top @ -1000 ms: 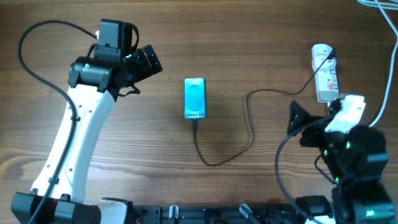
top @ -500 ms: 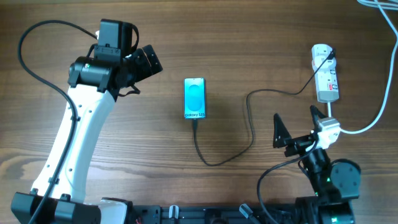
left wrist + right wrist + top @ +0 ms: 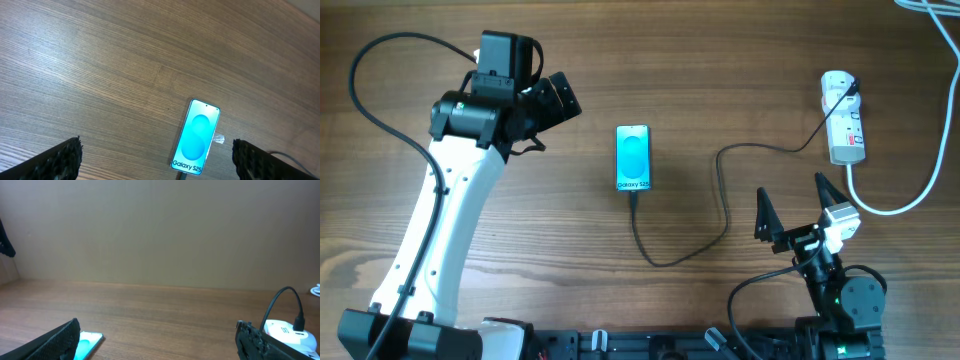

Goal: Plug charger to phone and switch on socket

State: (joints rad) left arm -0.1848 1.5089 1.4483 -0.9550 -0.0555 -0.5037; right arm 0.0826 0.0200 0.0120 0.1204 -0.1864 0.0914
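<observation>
Nearest you, high over the brown wooden table [image 3: 570, 270], your right gripper [image 3: 790, 190] has its two black fingers spread wide apart, with nothing between them

Just beyond it and to its left, the thin black charger cable [image 3: 665, 263] lies in a loose loop on the wood. One end runs up to the small rectangular phone with a bright turquoise screen [image 3: 633, 157], and its tip meets the phone's near short edge, the one marked "Galaxy S25". The phone lies flat, face up, near the middle of the table

Further left, your left gripper [image 3: 556, 100] hangs above the table, well apart from the phone. Its fingers stand wide apart and empty, and the wrist view looks down on the phone between them

At the far right lies the small white power strip with red marks [image 3: 845, 120]. A black plug [image 3: 850, 88] on the cable's other end sits in it, and a thick white lead [image 3: 920, 195] curves away from its near end. You cannot tell the switch position
</observation>
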